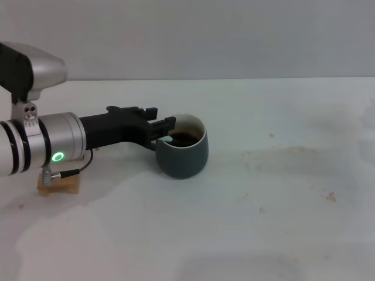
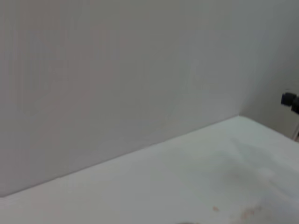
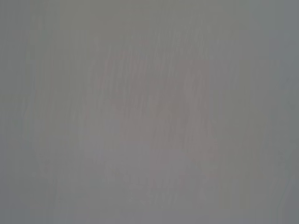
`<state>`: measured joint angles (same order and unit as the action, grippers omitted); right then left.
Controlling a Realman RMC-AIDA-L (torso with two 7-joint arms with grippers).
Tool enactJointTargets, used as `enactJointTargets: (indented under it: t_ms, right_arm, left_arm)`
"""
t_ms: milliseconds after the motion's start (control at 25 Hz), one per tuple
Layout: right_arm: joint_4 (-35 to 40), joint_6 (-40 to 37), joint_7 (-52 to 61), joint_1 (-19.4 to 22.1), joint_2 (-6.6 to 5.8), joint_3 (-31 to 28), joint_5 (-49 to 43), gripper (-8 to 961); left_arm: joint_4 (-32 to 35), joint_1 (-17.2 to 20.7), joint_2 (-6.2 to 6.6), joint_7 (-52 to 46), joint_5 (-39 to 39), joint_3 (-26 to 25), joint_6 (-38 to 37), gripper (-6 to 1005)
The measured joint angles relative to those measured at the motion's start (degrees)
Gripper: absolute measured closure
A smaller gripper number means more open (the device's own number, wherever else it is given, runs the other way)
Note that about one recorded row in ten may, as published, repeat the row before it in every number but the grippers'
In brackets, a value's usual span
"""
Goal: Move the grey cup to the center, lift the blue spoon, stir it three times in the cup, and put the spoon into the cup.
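Note:
The grey cup (image 1: 183, 153) stands on the white table (image 1: 263, 222), a little left of the middle, with dark brown liquid (image 1: 185, 138) inside. My left gripper (image 1: 159, 130) reaches in from the left and is partly open by the cup's left side at the rim. The cup's handle is hidden behind the fingers. The blue spoon shows in part at the cup's left rim. The left wrist view shows the table (image 2: 187, 186) and the wall. The right gripper is out of view, and the right wrist view shows only a blank grey surface.
A small wooden block (image 1: 58, 183) lies on the table under my left forearm (image 1: 53, 143), at the left. A pale wall (image 1: 205, 35) runs along the table's far edge. A small dark fixture (image 2: 289, 100) shows at the edge of the left wrist view.

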<state>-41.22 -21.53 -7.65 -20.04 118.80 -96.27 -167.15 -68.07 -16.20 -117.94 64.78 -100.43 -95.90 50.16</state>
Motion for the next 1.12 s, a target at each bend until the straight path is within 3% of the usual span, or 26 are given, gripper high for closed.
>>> enactJointTargets:
  t_ms: [240,360,440,480,600,640,800,840,880,960,1080,1120]
  right_arm:
    - [0.26,-0.92,0.00,0.21,-0.16,-0.83,0.00,887]
    - [-0.02,-2.22,0.00,1.31,-0.16,-2.44,-0.01,887]
    - [-0.11,-3.22,0.00,2.16,-0.20,-3.62,-0.02,887]
    - [-0.18,-3.92,-0.10,2.80,-0.20,-4.53,-0.02,887]
    - [-0.24,-5.68,-1.00,4.20,-0.10,-6.97,-0.02,887]
    - [-0.04,-8.11,-2.17,5.54,0.10,-9.62,0.03,887]
    - [1.13,-13.99,-2.63,7.98,0.32,-12.92,0.36,887]
    - [2.75,-18.76,-2.63,9.48,0.44,-14.59,1.29,887]
    - [2.75,-18.76,-2.63,9.48,0.44,-14.59,1.29,887]
    - [6.36,-25.41,-2.80,11.10,0.46,-15.89,4.05,887]
    - [8.41,-28.53,-2.85,11.80,0.37,-16.57,5.03,887]
    - [9.42,-29.75,-2.85,12.08,0.34,-17.03,5.31,887]
  left_arm:
    - [-1.55,1.76,-0.18,3.11,4.34,-1.87,-0.83,468]
    - [-1.14,4.31,-0.37,15.31,18.60,-5.22,-5.24,378]
    - [-0.90,4.77,-0.37,18.51,21.28,-5.93,-6.44,320]
    - [0.73,5.19,-0.39,26.01,27.40,-8.89,-8.31,321]
    - [1.39,5.14,-0.41,27.25,28.62,-9.44,-8.43,324]
    - [8.57,4.15,-0.50,39.07,39.56,-14.79,-7.96,325]
    - [13.13,3.36,-0.54,46.52,46.59,-16.95,-6.69,325]
    - [16.44,2.76,-0.52,51.52,51.05,-18.14,-5.48,325]
    - [26.45,0.32,-0.33,64.33,60.76,-22.38,-1.99,325]
    - [30.96,-1.08,-0.21,68.06,62.27,-25.33,-0.83,325]
    - [34.04,-2.08,-0.13,70.29,62.73,-27.69,0.03,325]
    - [39.88,-3.49,0.04,75.43,62.59,-34.21,1.62,325]
